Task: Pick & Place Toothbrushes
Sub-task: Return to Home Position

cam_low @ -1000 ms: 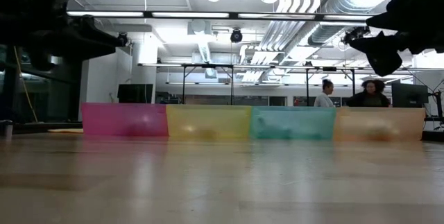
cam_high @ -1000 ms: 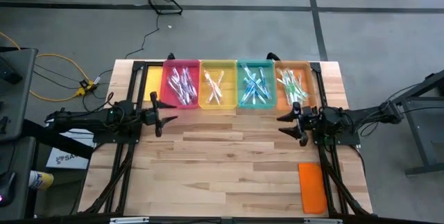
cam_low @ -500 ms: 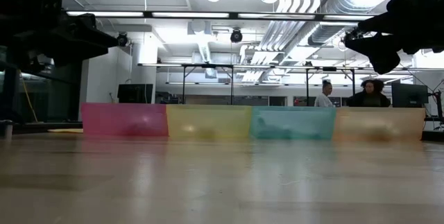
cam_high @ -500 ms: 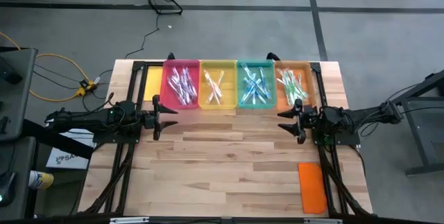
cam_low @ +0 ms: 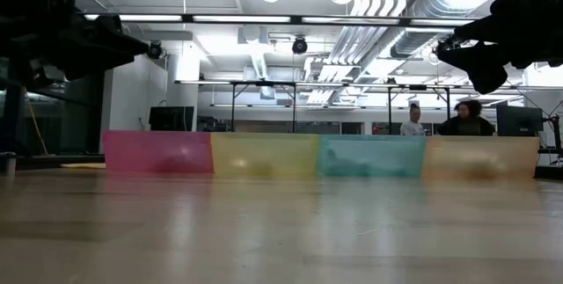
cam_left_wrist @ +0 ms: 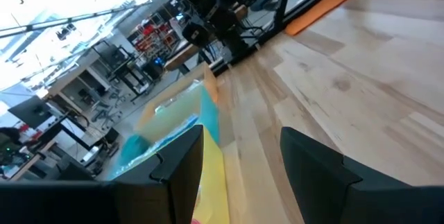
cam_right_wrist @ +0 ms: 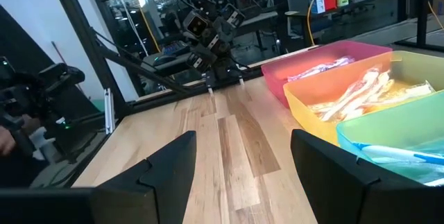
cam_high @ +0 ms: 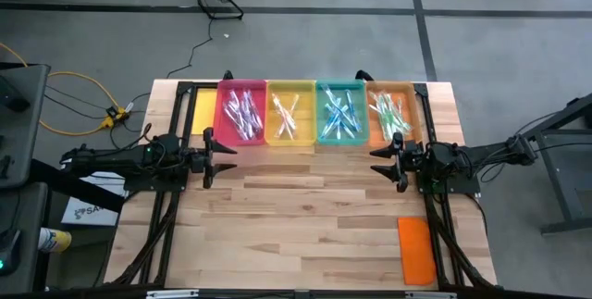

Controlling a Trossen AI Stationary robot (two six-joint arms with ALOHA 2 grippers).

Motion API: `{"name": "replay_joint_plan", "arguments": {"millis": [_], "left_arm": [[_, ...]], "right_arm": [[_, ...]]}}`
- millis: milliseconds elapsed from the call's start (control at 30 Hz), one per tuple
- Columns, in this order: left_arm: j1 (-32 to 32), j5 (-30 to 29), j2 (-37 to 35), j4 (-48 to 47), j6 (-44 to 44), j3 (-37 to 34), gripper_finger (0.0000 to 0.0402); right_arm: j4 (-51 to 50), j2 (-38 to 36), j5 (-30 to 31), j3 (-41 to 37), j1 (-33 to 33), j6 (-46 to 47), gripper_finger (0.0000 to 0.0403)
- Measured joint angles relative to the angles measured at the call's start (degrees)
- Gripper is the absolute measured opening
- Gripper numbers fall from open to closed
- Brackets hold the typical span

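Four trays stand in a row along the table's far edge: pink (cam_high: 240,112), yellow (cam_high: 290,112), teal (cam_high: 341,112) and orange (cam_high: 392,112). Each holds several thin toothbrushes (cam_high: 340,114) lying loose on its floor. My left gripper (cam_high: 218,155) hangs open above bare wood, just on the near side of the pink tray, its fingers pointing toward the table's right. My right gripper (cam_high: 379,162) is open too, near the orange tray's near wall, pointing left. Both are empty, as the left wrist view (cam_left_wrist: 239,137) and the right wrist view (cam_right_wrist: 243,141) show.
A flat orange lid (cam_high: 415,248) lies near the table's near right corner. A flat yellow piece (cam_high: 202,105) sits left of the pink tray. Bare wood (cam_high: 305,206) stretches between the arms. Two people (cam_low: 466,119) show in the room behind the trays.
My right gripper has stayed where it was, near the orange tray. The trays and toothbrushes have stayed put.
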Motion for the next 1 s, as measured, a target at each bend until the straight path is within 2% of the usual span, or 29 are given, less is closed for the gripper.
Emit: {"name": "replay_joint_plan", "arguments": {"millis": [1000], "left_arm": [[0.0,-0.3,0.0,-0.8,0.1,0.0,0.0187]], "right_arm": [[0.0,0.0,0.0,0.0,0.0,0.0,0.0229]]}}
